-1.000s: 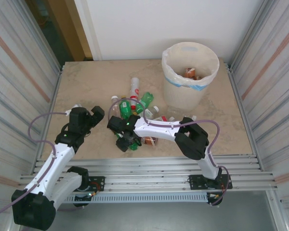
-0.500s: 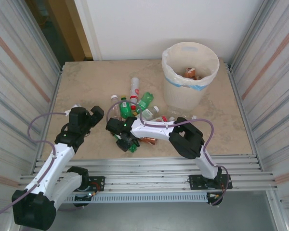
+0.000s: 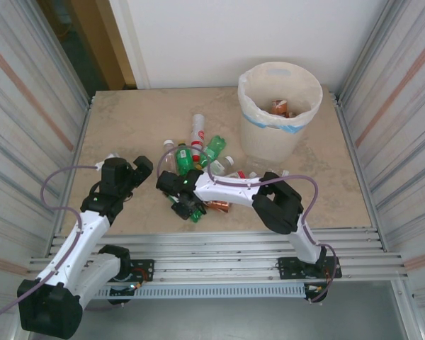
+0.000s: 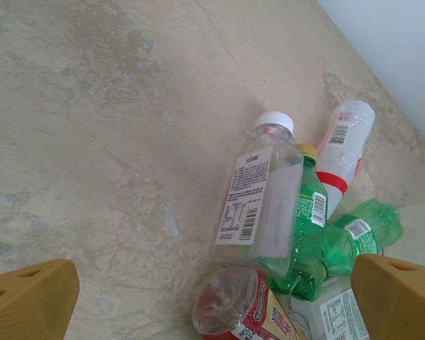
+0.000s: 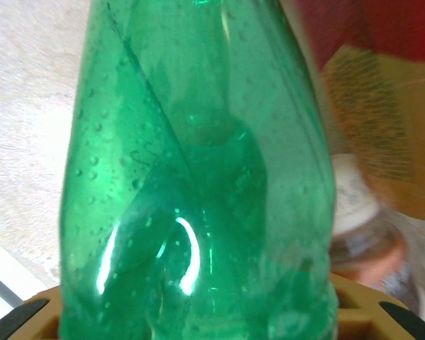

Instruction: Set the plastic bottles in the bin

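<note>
Closing since the earlier frame, the right claw (image 3: 190, 205) now pinches a translucent green plastic bottle (image 5: 198, 177) at the 6 o'clock edge of the heap of small plastic bottles (image 3: 191, 159) on the beige stone-patterned table (image 3: 127, 120). Left claw (image 4: 212, 296), at 9 o'clock of the heap, stands fully spread and empty. Round cream bag-lined bin (image 3: 269, 142) sits at 1 o'clock, some bottles already inside. Risk: the thin wall creases under the grip, so the bottle may slip on lifting or drag touching neighbours.

green btl (image 5: 198, 177), cream bin (image 3: 269, 145), beige marbled tbl (image 3: 142, 120)
</note>
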Controlling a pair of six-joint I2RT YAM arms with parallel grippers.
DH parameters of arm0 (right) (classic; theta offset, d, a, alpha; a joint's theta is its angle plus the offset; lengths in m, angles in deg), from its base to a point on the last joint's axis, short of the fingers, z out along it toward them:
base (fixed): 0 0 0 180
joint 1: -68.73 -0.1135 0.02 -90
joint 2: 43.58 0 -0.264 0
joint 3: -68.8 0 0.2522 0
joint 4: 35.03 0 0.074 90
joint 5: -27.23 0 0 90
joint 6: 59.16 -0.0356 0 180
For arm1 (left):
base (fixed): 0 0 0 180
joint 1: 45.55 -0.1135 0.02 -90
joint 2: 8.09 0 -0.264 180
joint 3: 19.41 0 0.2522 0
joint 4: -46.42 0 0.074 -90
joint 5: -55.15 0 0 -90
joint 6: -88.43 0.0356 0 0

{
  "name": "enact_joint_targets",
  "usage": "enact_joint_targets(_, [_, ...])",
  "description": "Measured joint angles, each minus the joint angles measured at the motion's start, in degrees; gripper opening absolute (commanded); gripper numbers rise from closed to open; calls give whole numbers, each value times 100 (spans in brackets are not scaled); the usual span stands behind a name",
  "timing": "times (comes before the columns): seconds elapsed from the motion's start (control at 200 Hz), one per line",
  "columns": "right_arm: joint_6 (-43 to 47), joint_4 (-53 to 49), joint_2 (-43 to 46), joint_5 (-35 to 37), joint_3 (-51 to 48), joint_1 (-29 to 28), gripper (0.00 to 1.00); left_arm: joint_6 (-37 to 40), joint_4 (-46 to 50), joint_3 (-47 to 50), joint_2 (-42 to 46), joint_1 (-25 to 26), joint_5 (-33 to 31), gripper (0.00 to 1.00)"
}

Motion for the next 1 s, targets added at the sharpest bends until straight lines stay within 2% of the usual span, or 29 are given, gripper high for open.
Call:
enact_joint_targets(0.526, [-63, -7, 1316, 103, -72, 439, 20, 114, 33, -2, 94, 0, 70, 99])
enact_joint_targets(0.761, [-70, -184, 2017, 369, -68, 732, 20, 590, 111, -2, 323, 31, 498, 99])
enact_joint_targets(0.892, [-68, -391, 2459, 540, 92, 1073, 20, 981, 109, -2, 529, 422, 542, 99])
enact_joint_targets(1.002, [-63, -584, 2778, 688, 424, 1482, 20, 1381, 105, -2, 640, 1110, 422, 99])
